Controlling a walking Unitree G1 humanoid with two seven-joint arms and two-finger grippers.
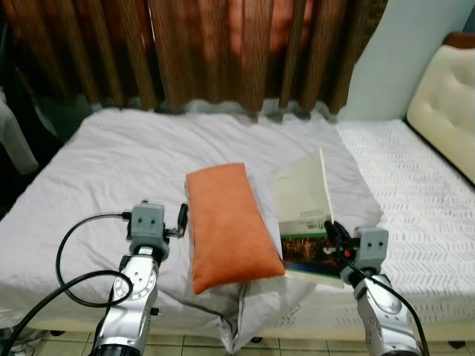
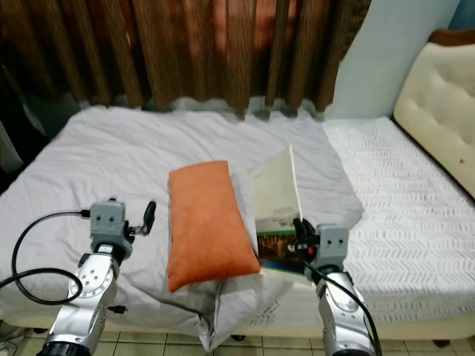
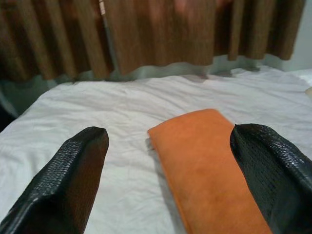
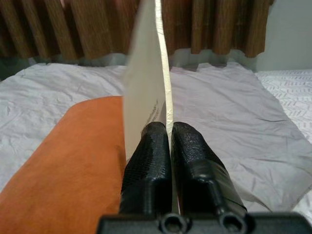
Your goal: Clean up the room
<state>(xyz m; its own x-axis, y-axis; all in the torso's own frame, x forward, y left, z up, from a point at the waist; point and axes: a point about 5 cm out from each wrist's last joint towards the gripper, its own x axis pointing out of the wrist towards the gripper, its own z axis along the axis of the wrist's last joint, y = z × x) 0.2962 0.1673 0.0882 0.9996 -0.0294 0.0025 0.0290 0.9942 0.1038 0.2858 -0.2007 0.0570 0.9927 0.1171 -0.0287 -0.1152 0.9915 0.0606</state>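
Note:
An orange pillow (image 1: 226,226) lies lengthwise near the front of the grey bed sheet (image 1: 119,167). Just to its right a book (image 1: 304,215) with a pale cover and dark picture stands tilted up off the bed. My right gripper (image 1: 332,236) is shut on the book's near edge; in the right wrist view the two black fingers (image 4: 146,161) pinch the thin pale cover (image 4: 148,83). My left gripper (image 1: 182,217) hovers open just left of the pillow, and its fingers (image 3: 68,180) frame the pillow's (image 3: 209,161) far end.
Brown curtains (image 1: 223,52) hang behind the bed. A white quilted mattress (image 1: 415,200) and a cream padded headboard (image 1: 445,104) lie to the right. Black cable (image 1: 70,274) loops beside my left arm. Tiled floor (image 1: 185,345) shows below the bed's front edge.

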